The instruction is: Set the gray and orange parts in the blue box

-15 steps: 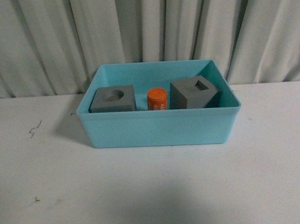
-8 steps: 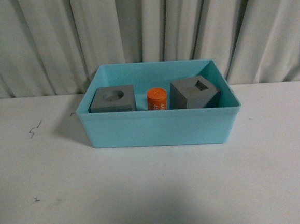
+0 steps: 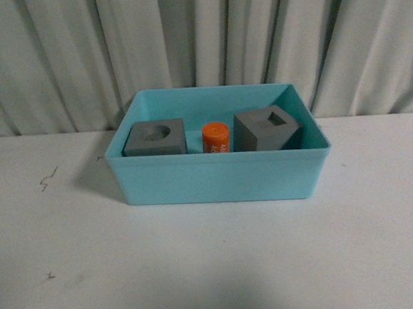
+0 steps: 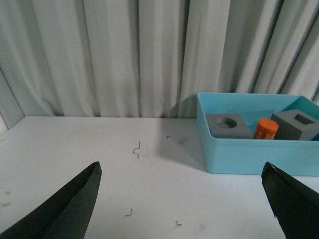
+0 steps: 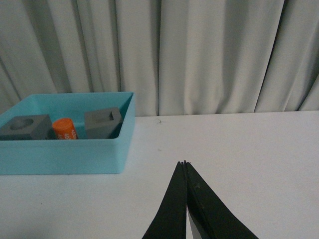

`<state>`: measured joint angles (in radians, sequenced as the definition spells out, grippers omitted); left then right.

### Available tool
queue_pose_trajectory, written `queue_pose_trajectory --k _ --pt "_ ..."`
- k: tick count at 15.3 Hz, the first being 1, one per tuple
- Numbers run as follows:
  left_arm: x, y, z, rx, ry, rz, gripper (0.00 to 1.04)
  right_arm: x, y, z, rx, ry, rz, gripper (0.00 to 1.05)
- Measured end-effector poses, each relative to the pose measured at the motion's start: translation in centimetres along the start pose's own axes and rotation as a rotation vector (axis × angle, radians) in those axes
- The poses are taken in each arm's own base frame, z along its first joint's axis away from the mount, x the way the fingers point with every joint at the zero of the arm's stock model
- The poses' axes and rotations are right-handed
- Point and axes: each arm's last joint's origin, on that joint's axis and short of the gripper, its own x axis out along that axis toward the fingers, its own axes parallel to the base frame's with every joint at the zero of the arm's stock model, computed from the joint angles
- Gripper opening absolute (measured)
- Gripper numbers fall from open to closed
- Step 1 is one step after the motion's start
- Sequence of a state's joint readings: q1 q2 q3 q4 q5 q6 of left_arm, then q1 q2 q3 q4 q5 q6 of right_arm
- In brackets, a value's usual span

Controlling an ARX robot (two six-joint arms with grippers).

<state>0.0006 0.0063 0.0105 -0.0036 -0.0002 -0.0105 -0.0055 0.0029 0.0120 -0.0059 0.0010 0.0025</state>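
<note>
Since both gray cubes (image 3: 155, 138) (image 3: 267, 129) and the orange cylinder (image 3: 216, 137) already sit inside the blue box (image 3: 219, 178) by the worktop's far edge, I judge little can go wrong unless an arm swings in and knocks it. My left tool (image 4: 182, 204) hangs spread wide, my right tool (image 5: 185, 199) pinched on nothing; both are well clear of the box.

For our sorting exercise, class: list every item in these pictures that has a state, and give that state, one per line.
Blue box: upright on the table, holding three parts.
Round-hole gray cube: inside the box, hole facing up.
Orange cylinder: inside the box, standing between the cubes.
Square-hole gray cube: inside the box, tilted.
Left gripper: open, empty.
Right gripper: shut, empty.
</note>
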Motion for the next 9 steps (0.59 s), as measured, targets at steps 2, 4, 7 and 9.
queue_pose_trajectory --k 2,4,7,9 --pt "0.00 0.00 0.00 0.000 0.000 0.001 0.98 0.00 0.00 0.03 0.000 -0.003 0.000 0.02" --pt "0.00 0.00 0.00 0.000 0.000 0.000 0.98 0.00 0.00 0.01 0.000 -0.001 0.000 0.02" --pt "0.00 0.00 0.00 0.000 0.000 0.000 0.98 0.00 0.00 0.01 0.000 -0.001 0.000 0.21" --pt "0.00 0.00 0.00 0.000 0.000 0.000 0.98 0.00 0.00 0.01 0.000 -0.001 0.000 0.44"
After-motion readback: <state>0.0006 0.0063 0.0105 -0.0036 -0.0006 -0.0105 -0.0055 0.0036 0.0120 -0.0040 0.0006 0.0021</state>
